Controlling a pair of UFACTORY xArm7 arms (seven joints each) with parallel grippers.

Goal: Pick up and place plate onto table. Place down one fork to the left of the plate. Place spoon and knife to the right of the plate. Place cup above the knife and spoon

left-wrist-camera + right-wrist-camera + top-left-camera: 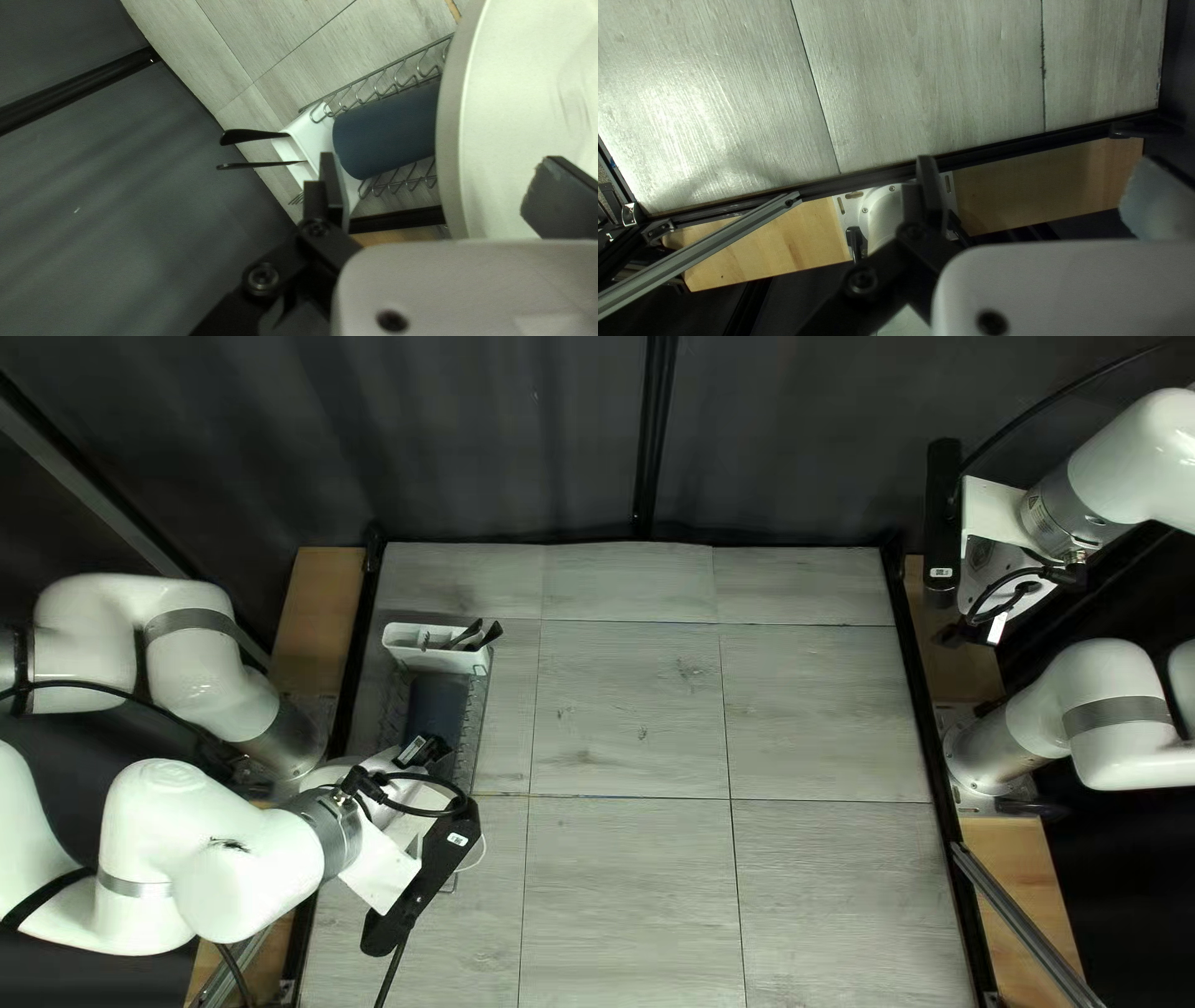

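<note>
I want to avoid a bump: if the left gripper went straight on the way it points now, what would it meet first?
Most likely the plate: its rim lies ahead of the open left gripper, between its fingers. The blue cup looks farther on. The gap to the plate is unclear.

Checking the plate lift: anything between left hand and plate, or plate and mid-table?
Nothing visible between left hand and plate: its rim shows between the open fingers. Toward mid-table, the rack's wire side seems in the way; probably lift over it. Nothing else visible.
</note>
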